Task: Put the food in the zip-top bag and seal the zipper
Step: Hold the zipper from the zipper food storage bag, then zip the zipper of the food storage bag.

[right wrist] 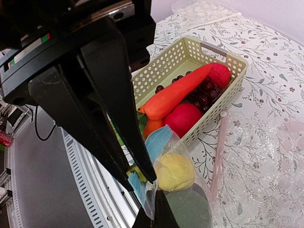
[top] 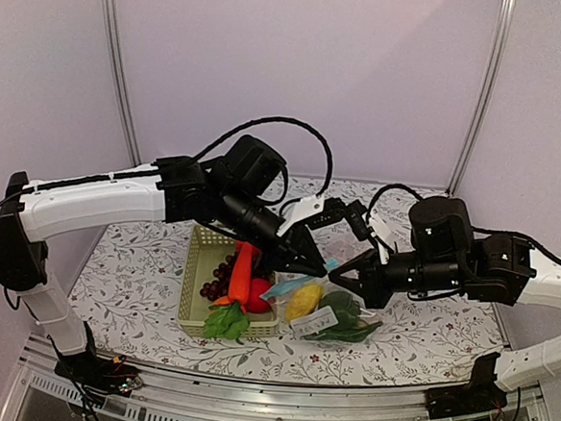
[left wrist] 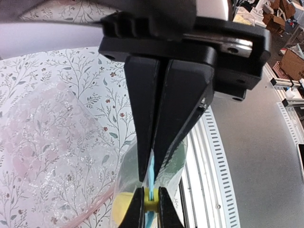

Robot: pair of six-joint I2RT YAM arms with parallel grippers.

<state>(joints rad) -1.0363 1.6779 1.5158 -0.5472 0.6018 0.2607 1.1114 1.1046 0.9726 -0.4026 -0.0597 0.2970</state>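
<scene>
Sealing is in hand: left end effector [left wrist: 152, 179] and right end effector [right wrist: 137, 179], both closed, pinch the zipper [right wrist: 158, 141] beside the yellow food; next, we judge, one slides along it.

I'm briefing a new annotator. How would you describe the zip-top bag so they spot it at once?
Find the pale green basket on the floral table. Just right of it sits the zip-top bag: clear, smooth, with a light-blue strip and yellow and dark green food inside.

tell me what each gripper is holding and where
Both hold the bag by its blue zipper: the left gripper and right gripper are each shut on that strip at the mouth.
</scene>
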